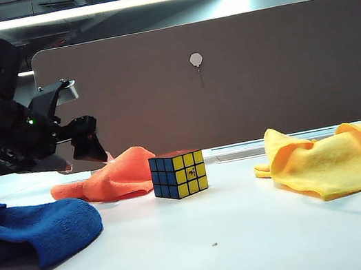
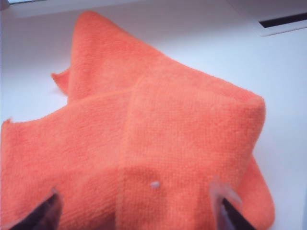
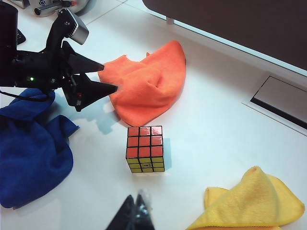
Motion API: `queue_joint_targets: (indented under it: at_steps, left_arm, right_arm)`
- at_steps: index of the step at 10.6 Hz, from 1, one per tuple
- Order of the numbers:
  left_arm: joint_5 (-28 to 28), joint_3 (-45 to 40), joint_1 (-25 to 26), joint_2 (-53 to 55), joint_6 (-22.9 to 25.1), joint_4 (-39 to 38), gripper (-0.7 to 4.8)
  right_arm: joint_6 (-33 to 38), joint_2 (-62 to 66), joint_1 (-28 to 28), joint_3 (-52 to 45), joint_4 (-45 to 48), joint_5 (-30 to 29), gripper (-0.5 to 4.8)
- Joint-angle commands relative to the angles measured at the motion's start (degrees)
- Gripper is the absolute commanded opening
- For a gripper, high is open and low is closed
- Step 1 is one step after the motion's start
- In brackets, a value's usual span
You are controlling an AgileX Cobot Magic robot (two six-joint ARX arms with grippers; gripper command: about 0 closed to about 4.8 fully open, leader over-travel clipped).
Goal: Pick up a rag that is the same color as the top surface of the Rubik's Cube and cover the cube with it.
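Left gripper (image 3: 103, 76) is hovering with wide jaws beside the rag (image 3: 144, 84).
The rag is lying just behind the Rubik's Cube (image 3: 145, 148); better pinching a raised fold. Right gripper (image 3: 136, 215) is waiting near, jaws together.

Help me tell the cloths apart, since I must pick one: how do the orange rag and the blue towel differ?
The orange rag is thin with a fine weave; the blue towel looks thick and plush. The rag lies just behind the Rubik's Cube, under the open left tool; the towel lies farther to the exterior view's left. The rag matches the cube's top; the towel does not. Both lie crumpled on the white table.
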Motion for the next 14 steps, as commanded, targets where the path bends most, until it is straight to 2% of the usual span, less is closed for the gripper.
queue_joint_targets:
  at_steps: [1, 3, 4, 6, 7, 11, 12, 14]
  left_arm:
    - [1.4, 0.3, 0.0, 2.8, -2.7, 6.4, 4.13]
    - [1.3, 0.6, 0.0, 7.0, -5.4, 9.1, 4.1]
    - [2.9, 0.6, 0.0, 8.0, -8.0, 10.2, -0.05]
    - [6.9, 0.6, 0.0, 8.0, -8.1, 12.1, -0.06]
    - [8.3, 0.6, 0.0, 8.0, -10.7, 14.0, -0.06]
    - [15.1, 0.6, 0.0, 7.9, -15.5, 24.9, -0.06]
    - [17.2, 0.6, 0.0, 7.8, -21.1, 32.8, -0.06]
    - [17.7, 0.6, 0.0, 7.8, -23.1, 35.2, -0.06]
  right_arm:
    - [0.1, -0.2, 0.1, 0.2, 0.6, -0.3, -0.01]
    - [0.1, -0.2, 0.1, 0.2, 0.5, -0.3, -0.01]
    - [0.0, -0.2, 0.1, 0.2, 0.5, -0.3, -0.01]
    - [0.0, -0.2, 0.1, 0.2, 0.5, -0.3, -0.01]
    - [0.1, -0.2, 0.1, 0.2, 0.5, -0.3, -0.01]
    - [0.0, -0.2, 0.1, 0.2, 0.5, -0.3, -0.01]
    - [0.0, -0.2, 0.1, 0.2, 0.5, -0.2, -0.01]
    - [0.0, -0.2, 0.1, 0.2, 0.6, -0.2, -0.01]
